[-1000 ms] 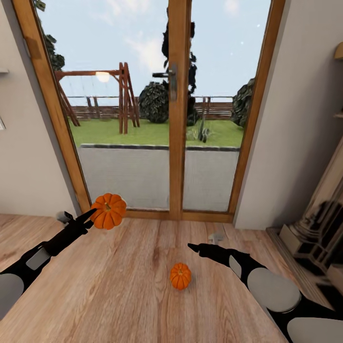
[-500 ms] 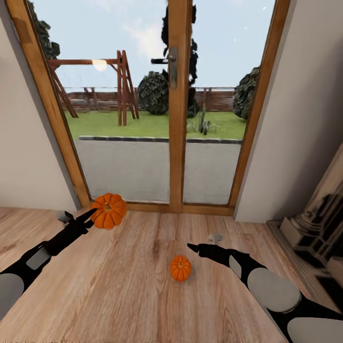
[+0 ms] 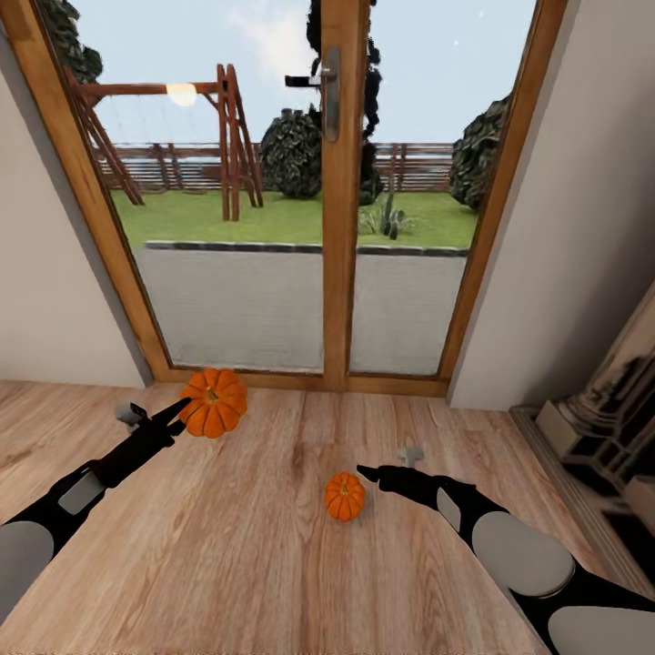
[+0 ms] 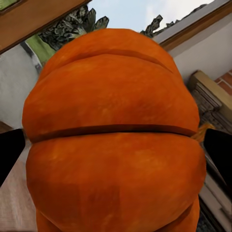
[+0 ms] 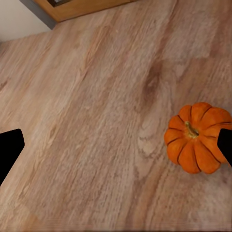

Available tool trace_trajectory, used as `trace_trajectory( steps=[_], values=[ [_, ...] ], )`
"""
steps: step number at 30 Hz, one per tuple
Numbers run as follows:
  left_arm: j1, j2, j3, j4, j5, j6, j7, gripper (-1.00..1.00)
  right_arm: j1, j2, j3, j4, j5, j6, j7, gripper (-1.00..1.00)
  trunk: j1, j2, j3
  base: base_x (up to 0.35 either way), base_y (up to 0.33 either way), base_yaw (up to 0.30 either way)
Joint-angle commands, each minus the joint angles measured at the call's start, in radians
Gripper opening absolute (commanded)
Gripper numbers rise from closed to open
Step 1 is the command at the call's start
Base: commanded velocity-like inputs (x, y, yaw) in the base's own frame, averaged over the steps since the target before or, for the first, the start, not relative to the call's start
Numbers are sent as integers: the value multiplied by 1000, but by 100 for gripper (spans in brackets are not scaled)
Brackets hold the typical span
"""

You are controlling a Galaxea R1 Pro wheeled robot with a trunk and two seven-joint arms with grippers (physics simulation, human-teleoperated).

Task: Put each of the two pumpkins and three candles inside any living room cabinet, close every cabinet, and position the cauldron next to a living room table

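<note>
Left gripper (image 3: pixel 182 417) fingers clamped on pumpkin (image 3: pixel 214 402), held above floor near glass door (image 3: pixel 337 227); second pumpkin (image 3: pixel 345 496) on floor (image 3: pixel 273 564) just beside right gripper (image 3: pixel 368 473), fingers apart; advice: centre over stem, descend straight, close gently

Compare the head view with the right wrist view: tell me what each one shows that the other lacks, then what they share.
Head view alone: the glass doors with the garden behind them, the left gripper shut on the held pumpkin, and part of the fireplace.

Right wrist view alone: a close look down on the floor pumpkin's stem and ribs, with the tips of two dark fingers spread wide at the picture's edges.

Both: the floor pumpkin resting on the wooden floor, just off the open right gripper.
</note>
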Motion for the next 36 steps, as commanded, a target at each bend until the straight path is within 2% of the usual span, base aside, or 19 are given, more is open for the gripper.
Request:
trace_trajectory(
  steps=[1,15,36],
  values=[
    [0,-1,1,0,1,0,0,-100,0,0,0,0,0,0,0,100,0,0,-4,0,0,0],
    [0,-2,1,-2,0,0,1,-100,0,-4,0,0,0,1,0,100,7,-4,-58,0,0,0],
    [0,-9,1,-2,0,0,1,-100,0,-32,-6,-8,-6,3,-2,100,16,-9,-139,0,0,0]
  ],
)
